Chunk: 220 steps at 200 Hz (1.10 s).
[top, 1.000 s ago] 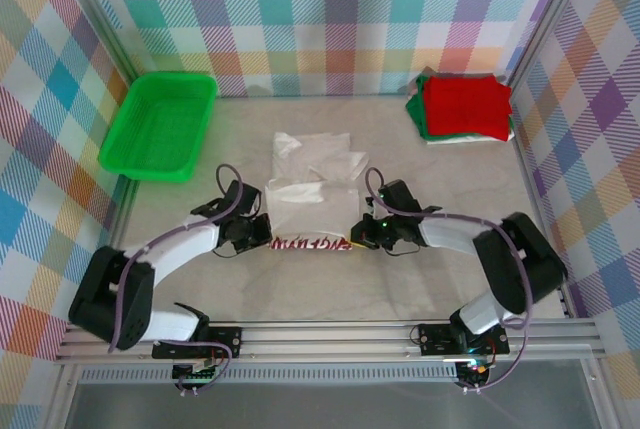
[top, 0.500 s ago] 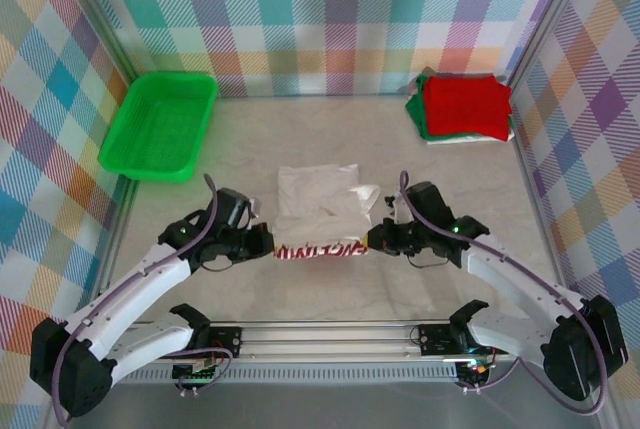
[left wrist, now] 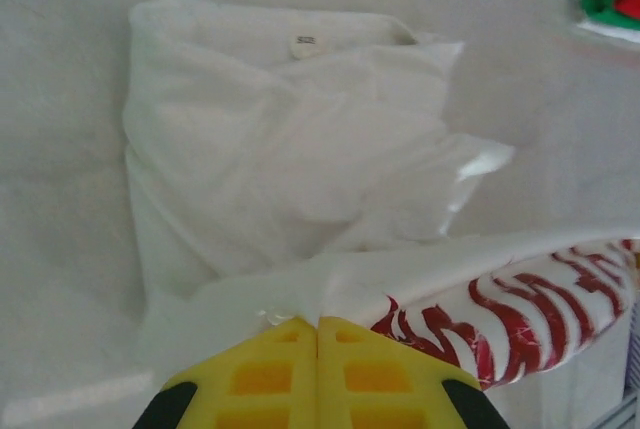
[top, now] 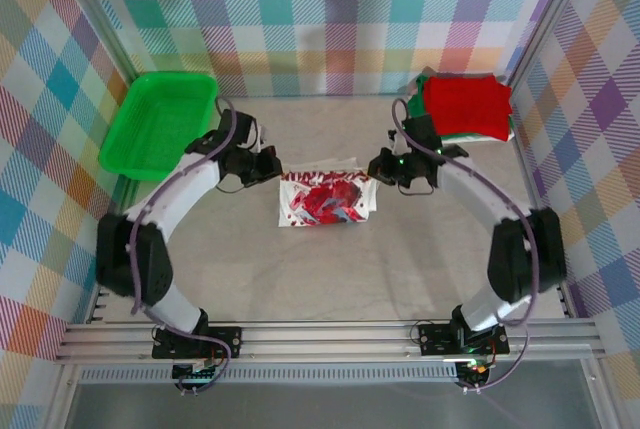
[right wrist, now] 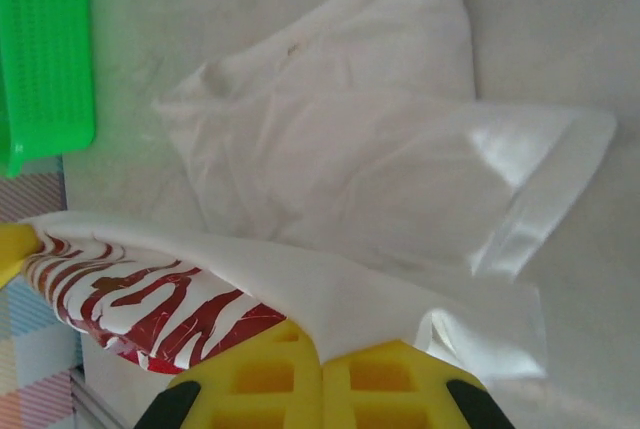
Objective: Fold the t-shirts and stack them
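You will find no word, brand or number that can be read anywhere in these views. The white cloth t-shirt (left wrist: 250, 149) carries a red-and-dark graphic print (top: 330, 201) of curved, flame-like strokes, seen close in both wrist views, but it forms nothing you could make out as letters. A small pale neck label (left wrist: 307, 45) sits near the shirt's upper edge in the left wrist view, its tiny marking too blurred to read.
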Tool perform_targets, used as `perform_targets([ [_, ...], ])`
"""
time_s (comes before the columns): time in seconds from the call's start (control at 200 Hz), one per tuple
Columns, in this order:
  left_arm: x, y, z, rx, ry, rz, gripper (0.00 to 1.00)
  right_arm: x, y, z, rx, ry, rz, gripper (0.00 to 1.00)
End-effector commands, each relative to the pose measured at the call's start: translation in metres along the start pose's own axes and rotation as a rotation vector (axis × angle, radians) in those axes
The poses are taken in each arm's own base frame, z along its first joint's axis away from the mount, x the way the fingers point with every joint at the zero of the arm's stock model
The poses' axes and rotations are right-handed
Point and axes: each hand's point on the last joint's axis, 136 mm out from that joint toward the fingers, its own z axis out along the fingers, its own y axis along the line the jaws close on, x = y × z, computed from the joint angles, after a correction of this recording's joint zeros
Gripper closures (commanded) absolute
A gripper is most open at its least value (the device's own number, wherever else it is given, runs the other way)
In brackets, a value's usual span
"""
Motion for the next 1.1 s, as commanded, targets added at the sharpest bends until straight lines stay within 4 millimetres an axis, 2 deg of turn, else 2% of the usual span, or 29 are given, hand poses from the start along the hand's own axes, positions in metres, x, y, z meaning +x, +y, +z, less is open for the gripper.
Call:
perform_targets([
  [0.0,-0.052,0.008,0.015,-0.021,-0.059,0.066,0.97,-0.040,-0.005,0.019,0.005,-0.030,-0.031,0.90],
  [0.06,-0.076,0.014,0.031,-0.039,-0.066,0.090,1.00,-0.061,-0.008,0.035,0.002,-0.029,-0.028,0.91],
  [0.09,-0.089,0.021,0.038,-0.072,-0.078,0.088,1.00,-0.071,-0.007,0.042,-0.001,-0.020,-0.030,0.85],
  [0.12,-0.100,0.031,0.044,-0.117,-0.084,0.074,0.91,-0.081,-0.005,0.048,0.004,-0.006,-0.029,0.74],
  [0.14,-0.109,0.037,0.046,-0.149,-0.092,0.064,0.81,-0.087,-0.004,0.050,0.010,0.002,-0.023,0.69],
  [0.21,-0.125,0.055,0.047,-0.241,-0.101,0.009,0.63,-0.104,0.003,0.051,0.006,-0.002,-0.029,0.68],
  [0.265,-0.126,0.047,0.039,-0.240,-0.124,0.009,0.49,-0.108,0.014,0.043,-0.010,-0.025,-0.052,0.67],
  [0.325,-0.116,0.036,0.026,-0.267,-0.171,0.039,0.43,-0.103,0.023,0.032,-0.007,-0.052,-0.093,0.63],
  [0.39,-0.097,0.019,0.016,-0.284,-0.214,0.093,0.43,-0.089,0.032,0.022,-0.006,-0.070,-0.153,0.62],
  [0.475,-0.072,0.001,0.016,-0.244,-0.247,0.138,0.43,-0.060,0.046,0.029,-0.099,-0.044,-0.211,0.65],
  [0.555,-0.061,-0.010,0.031,-0.152,-0.258,0.160,0.48,-0.042,0.055,0.045,-0.215,0.001,-0.196,0.76],
  [0.64,-0.063,-0.012,0.054,-0.115,-0.236,0.180,0.49,-0.035,0.054,0.067,-0.267,0.039,-0.167,0.78],
  [0.77,-0.078,0.006,0.099,-0.119,-0.193,0.186,0.51,-0.036,0.029,0.102,-0.252,0.039,-0.124,0.81],
  [0.865,-0.096,0.028,0.120,-0.122,-0.218,0.147,0.51,-0.035,0.013,0.125,-0.240,0.050,-0.104,0.82],
  [0.995,-0.107,0.057,0.135,-0.150,-0.225,0.103,0.52,-0.030,-0.015,0.142,-0.205,0.039,-0.074,0.84],
  [1.05,-0.110,0.061,0.137,-0.158,-0.211,0.094,0.52,-0.029,-0.019,0.142,-0.198,0.040,-0.073,0.84],
  [1.095,-0.113,0.056,0.132,-0.154,-0.209,0.098,0.53,-0.029,-0.017,0.140,-0.202,0.039,-0.077,0.84],
])
